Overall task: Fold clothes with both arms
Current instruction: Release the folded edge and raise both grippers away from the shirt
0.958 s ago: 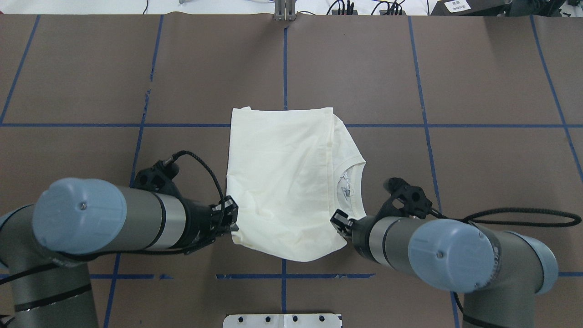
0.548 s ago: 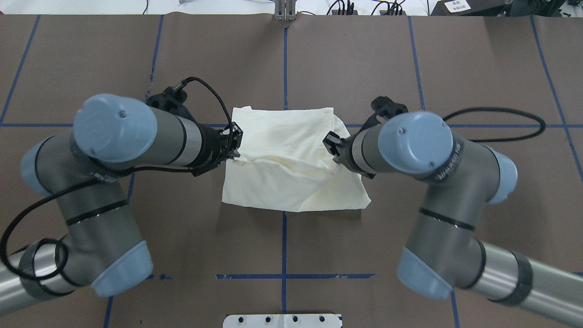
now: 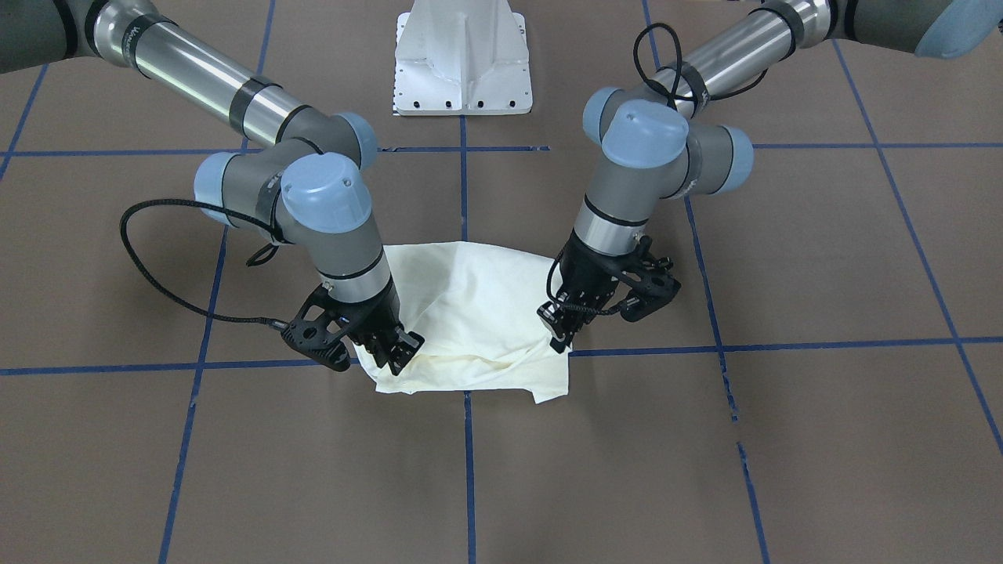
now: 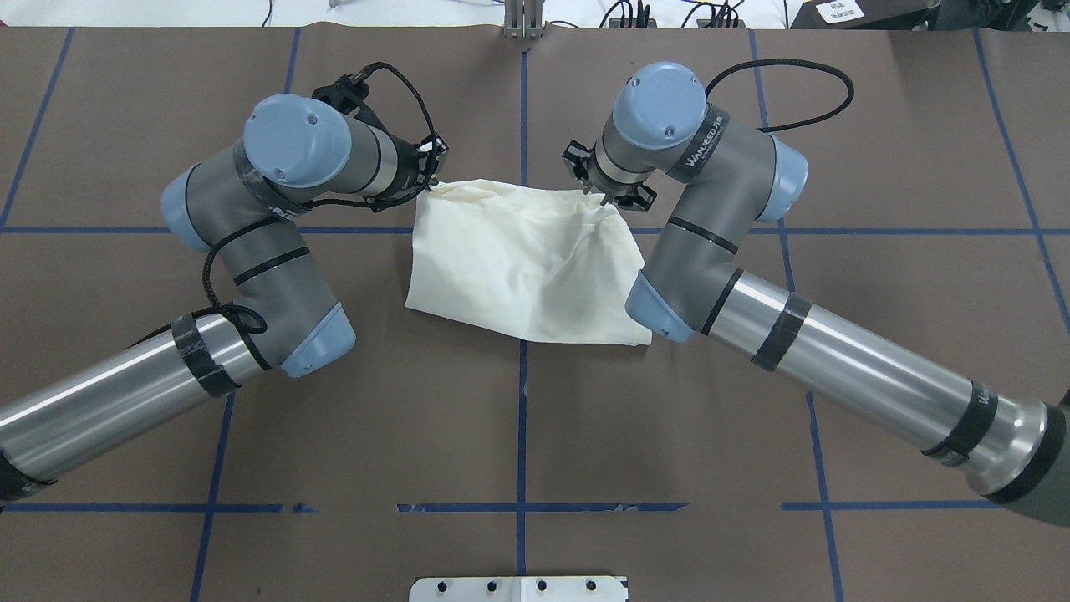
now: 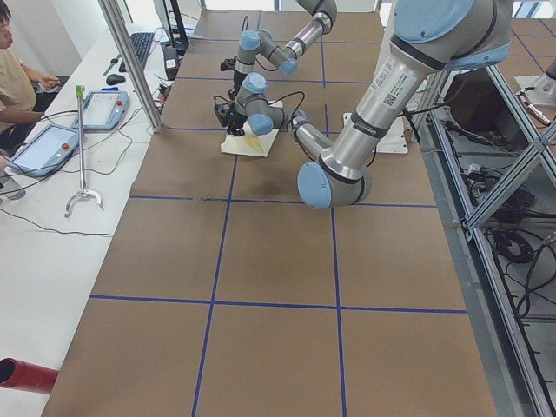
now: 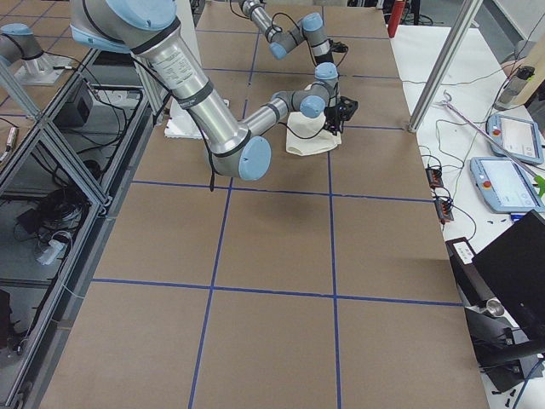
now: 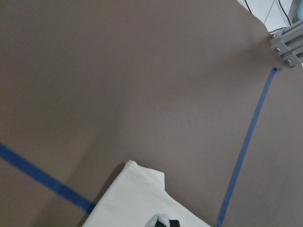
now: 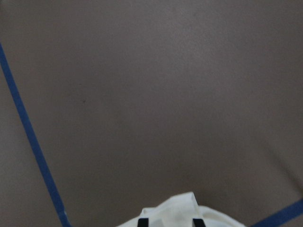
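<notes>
Cream shirt (image 4: 518, 267) is noted near the centre of the table (image 4: 878, 334), doubled over, plain side up, straddling the crosswise blue tape line (image 4: 836, 231). The left gripper (image 4: 430, 171) is clamped on the shirt's 11 o'clock corner and the right gripper (image 4: 603, 191) is open at its 1 o'clock corner. Cloth is seen pinched between the fingertips only in the left wrist view. The step is judged to be laying the carried edge onto the far edge. For a clean fold, both corners should be lowered together and held taut so the slack ridge by the right gripper is drawn out. They should be squared over the layer beneath and released only once flat. The left arm (image 4: 276, 251) is extended from 8 o'clock, the right arm (image 4: 710, 242) from 4 o'clock. Elbows are sharply bent, wrists are turned inward and down, and the fingers are held low over the table.
</notes>
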Controlling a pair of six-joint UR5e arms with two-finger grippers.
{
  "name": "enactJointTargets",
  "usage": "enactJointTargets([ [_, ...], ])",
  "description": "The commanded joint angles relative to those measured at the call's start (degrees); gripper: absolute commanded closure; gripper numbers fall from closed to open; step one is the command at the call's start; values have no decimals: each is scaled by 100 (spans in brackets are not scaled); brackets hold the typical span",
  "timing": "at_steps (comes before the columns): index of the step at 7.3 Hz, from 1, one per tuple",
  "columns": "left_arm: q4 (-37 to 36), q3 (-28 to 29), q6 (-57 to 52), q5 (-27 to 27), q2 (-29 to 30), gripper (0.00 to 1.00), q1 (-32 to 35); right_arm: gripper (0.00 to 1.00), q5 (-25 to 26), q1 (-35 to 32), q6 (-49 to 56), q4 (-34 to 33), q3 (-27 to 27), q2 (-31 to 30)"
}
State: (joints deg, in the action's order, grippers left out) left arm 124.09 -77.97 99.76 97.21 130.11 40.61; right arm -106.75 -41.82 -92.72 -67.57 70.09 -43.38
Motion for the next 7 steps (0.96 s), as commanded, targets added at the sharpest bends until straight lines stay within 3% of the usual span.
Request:
enactJointTargets([
  [1, 256, 162, -544, -115, -98, 0, 227, 0, -627, -344, 675, 174, -365, 163],
  [4, 308, -602, -554, 367, -571, 0, 421, 0, -663, -362, 607, 209, -155, 32],
  [5, 326, -623, -484, 360, -618, 15, 412, 15, -663, -353, 597, 218, -49, -47],
  [6, 352, -684, -536, 368, -705, 99, 395, 92, -672, -344, 354, 174, 143, -126],
  [7, 962, -632, -614, 360, -1071, 100, 325, 100, -680, -327, 316, 208, 432, -405],
])
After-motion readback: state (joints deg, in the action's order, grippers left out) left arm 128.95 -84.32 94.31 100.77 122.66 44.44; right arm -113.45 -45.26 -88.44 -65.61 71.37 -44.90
